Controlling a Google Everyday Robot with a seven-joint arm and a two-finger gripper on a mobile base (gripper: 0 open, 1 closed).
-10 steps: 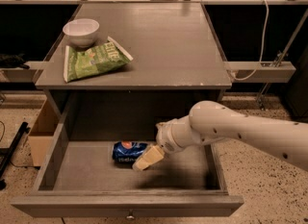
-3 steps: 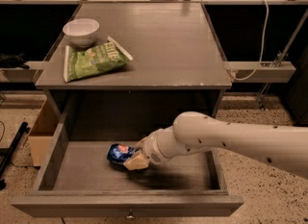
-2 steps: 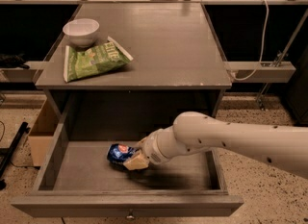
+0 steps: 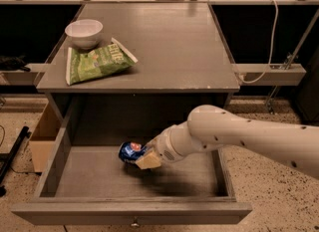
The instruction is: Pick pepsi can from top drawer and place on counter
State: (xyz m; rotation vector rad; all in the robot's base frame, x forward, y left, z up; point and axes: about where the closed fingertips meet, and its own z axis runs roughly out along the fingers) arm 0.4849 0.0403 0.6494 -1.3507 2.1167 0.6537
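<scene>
Since the earlier frame, gripper (image 4: 145, 159) and can (image 4: 130, 152) had edged toward 1 o'clock, jaws clamped on the can's right end, low over the drawer (image 4: 58, 157) floor, left of centre; can judged light, stiff, slick, dentable, so best held mid-body, gently.

A white bowl (image 4: 83, 32) stands upright. Just in front of the bowl lies a green chip bag (image 4: 97, 63). A cardboard box (image 4: 45, 131) sits well below the bowl, and a white cable (image 4: 271, 37) hangs far to its right. The hand (image 4: 144, 157) is low, front-right of the bowl.
</scene>
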